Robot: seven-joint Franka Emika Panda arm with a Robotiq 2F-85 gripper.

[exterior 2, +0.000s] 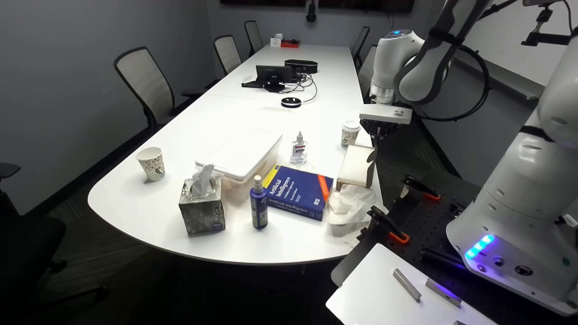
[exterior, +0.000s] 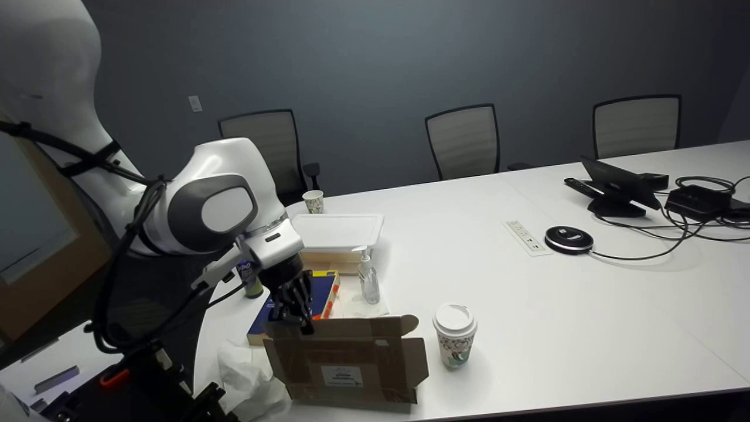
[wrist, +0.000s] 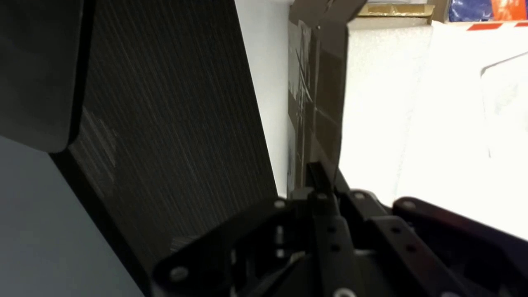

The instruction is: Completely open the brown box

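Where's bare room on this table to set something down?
Plenty of table lies bare between the lidded cup and black disc. A smaller patch sits between the open cup and tissue box. It's crowded around the brown box: claw on it, book and crumpled sheet beside it.

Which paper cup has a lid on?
The paper cup beside the brown box: it wears a white lid. The other cup, nearer the tissue box, is open at the top.

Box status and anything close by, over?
Gripper shut on brown box's lid. Lid near upright, not folded fully back. Lidded cup close beside; might get nudged.
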